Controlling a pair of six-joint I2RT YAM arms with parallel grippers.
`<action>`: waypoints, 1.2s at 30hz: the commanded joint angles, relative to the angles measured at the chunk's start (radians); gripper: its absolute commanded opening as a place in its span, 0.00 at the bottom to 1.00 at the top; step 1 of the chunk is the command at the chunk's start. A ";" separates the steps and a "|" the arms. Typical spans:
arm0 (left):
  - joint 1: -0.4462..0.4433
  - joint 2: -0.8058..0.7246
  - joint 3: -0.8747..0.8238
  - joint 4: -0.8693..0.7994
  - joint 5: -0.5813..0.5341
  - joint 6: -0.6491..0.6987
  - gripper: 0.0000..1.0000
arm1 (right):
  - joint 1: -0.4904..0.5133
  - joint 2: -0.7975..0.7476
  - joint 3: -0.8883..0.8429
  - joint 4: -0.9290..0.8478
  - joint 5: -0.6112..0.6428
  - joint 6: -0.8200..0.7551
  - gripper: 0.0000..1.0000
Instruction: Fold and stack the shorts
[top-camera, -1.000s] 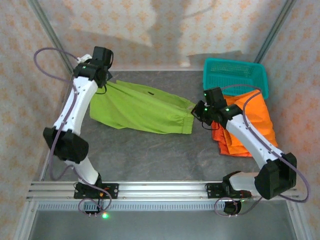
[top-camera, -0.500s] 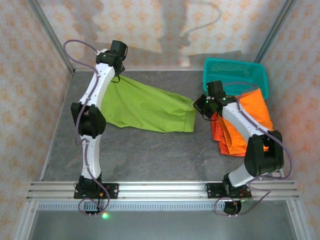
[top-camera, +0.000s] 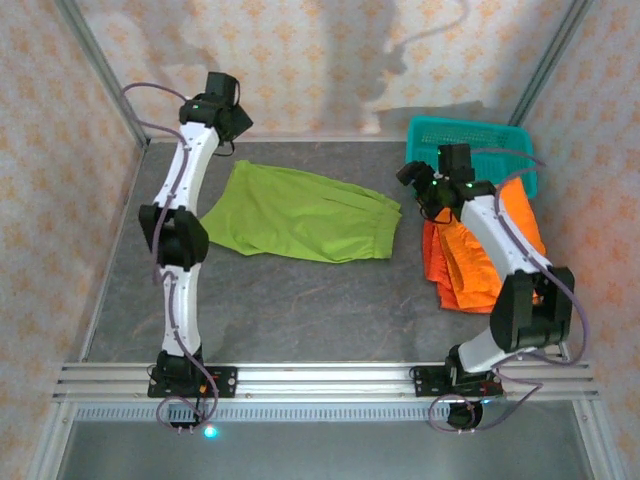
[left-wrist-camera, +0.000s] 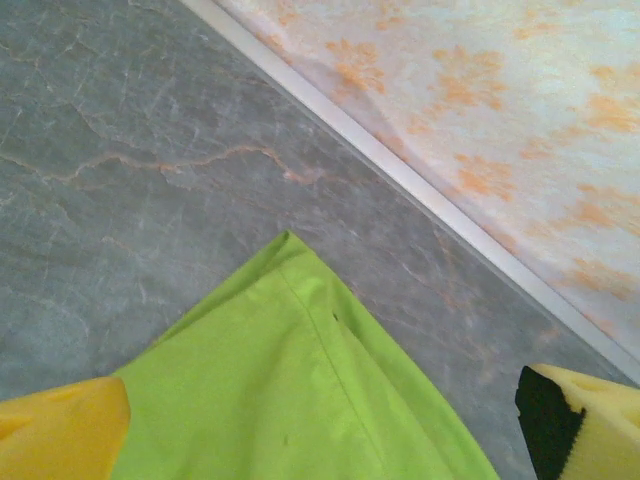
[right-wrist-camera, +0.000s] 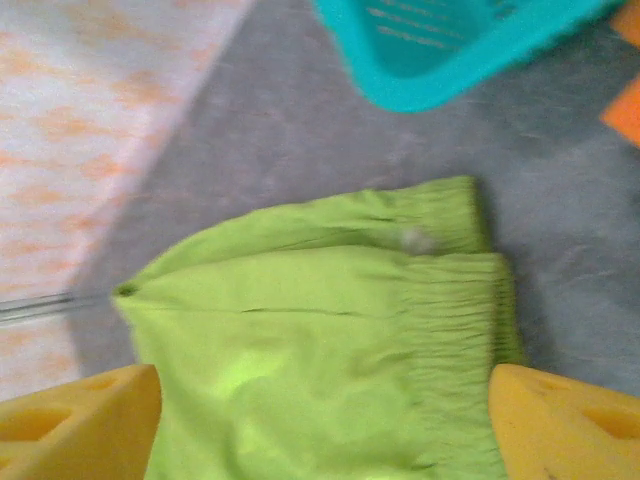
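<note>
The lime-green shorts (top-camera: 300, 212) lie spread flat on the grey table, waistband to the right. My left gripper (top-camera: 230, 118) hovers open above their far left corner; in the left wrist view the green cloth (left-wrist-camera: 300, 390) lies below the open left gripper (left-wrist-camera: 320, 430), apart from its yellow fingertips (left-wrist-camera: 60, 430). My right gripper (top-camera: 412, 178) hangs open above the gathered waistband, and the right wrist view shows the green shorts (right-wrist-camera: 330, 330) under that gripper (right-wrist-camera: 320, 420). Orange shorts (top-camera: 480, 260) lie in a pile at the right, partly under the right arm.
A teal mesh basket (top-camera: 470, 145) stands at the back right, its corner (right-wrist-camera: 450, 50) just beyond the green waistband. Patterned walls close in the back and both sides. A metal rail (top-camera: 320, 380) runs along the near edge.
Both grippers have opened and let go of the green shorts. The shorts, held stretched between them before, now lie flat on the table.
</note>
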 joint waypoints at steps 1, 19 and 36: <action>-0.022 -0.220 -0.236 0.139 0.114 -0.009 1.00 | 0.077 -0.002 -0.005 0.044 -0.060 -0.010 0.88; -0.060 -0.378 -1.092 0.569 0.201 -0.115 1.00 | 0.277 0.242 -0.089 0.033 -0.063 -0.062 0.89; 0.008 -0.444 -1.433 0.669 0.115 -0.110 1.00 | 0.200 0.263 -0.169 -0.009 -0.050 -0.144 0.89</action>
